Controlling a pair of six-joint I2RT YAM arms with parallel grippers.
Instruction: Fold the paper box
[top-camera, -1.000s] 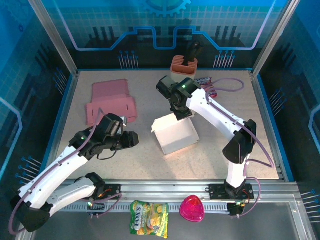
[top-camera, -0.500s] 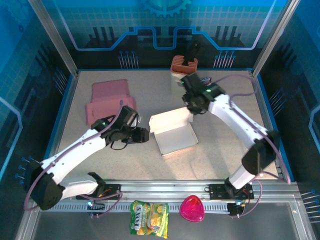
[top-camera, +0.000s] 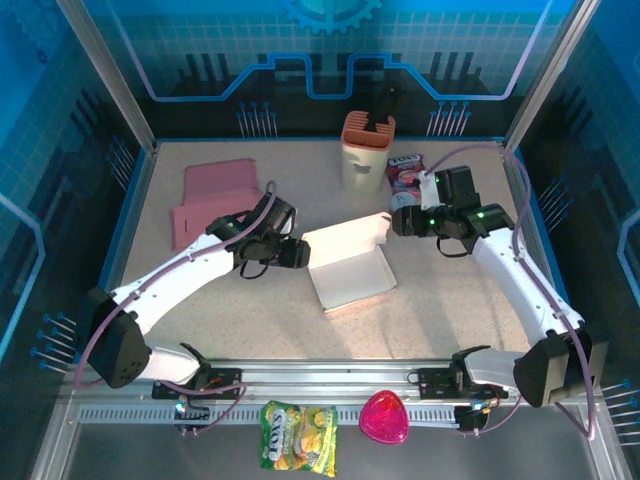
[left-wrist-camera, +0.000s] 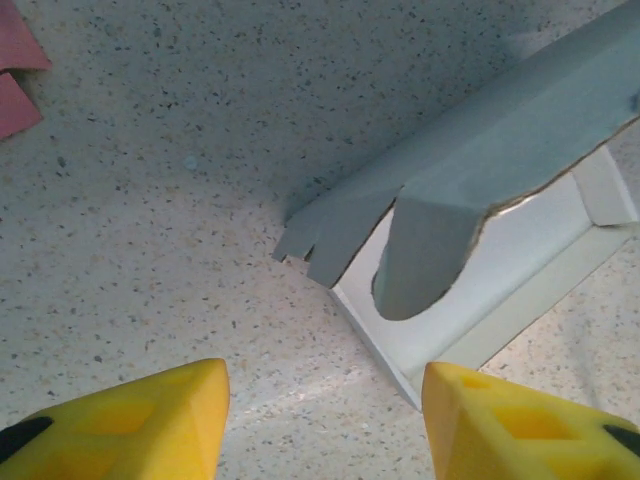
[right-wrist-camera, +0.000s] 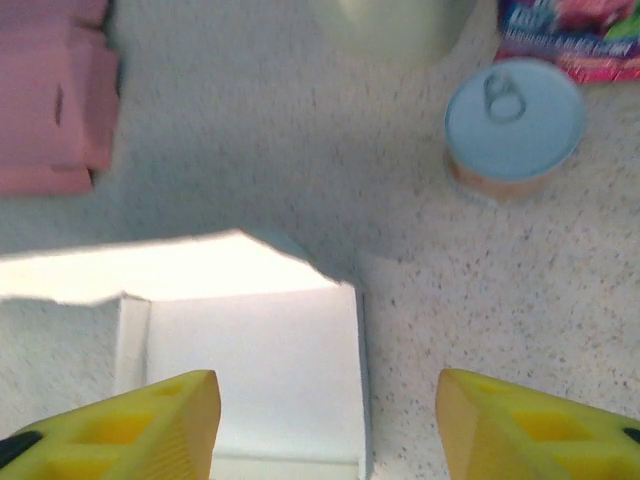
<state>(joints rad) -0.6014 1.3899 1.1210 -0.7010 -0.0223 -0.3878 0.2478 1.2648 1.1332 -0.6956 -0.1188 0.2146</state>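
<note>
Withdrawn from the white paper box (top-camera: 348, 265), the right gripper (top-camera: 398, 222) now hangs open and empty just right of its raised lid flap. The left gripper (top-camera: 298, 253) has advanced to the box's left wall, jaws apart, with the box directly ahead of its fingers.

White paperboard box (top-camera: 348, 268), centre: matt, smooth. Speckled beige worktop (top-camera: 460, 300): matt, fine-grained, stone-like. Flat pink card sheets (top-camera: 218, 205), upper left: matt. Round tin (right-wrist-camera: 514, 115), upper right of the right wrist view: dull metal ring-pull lid. Left tool (left-wrist-camera: 322, 400) fingers (left-wrist-camera: 140, 420): smooth yellow plastic. Yellow-green snack bag (top-camera: 298, 435), bottom: glossy film.
</note>
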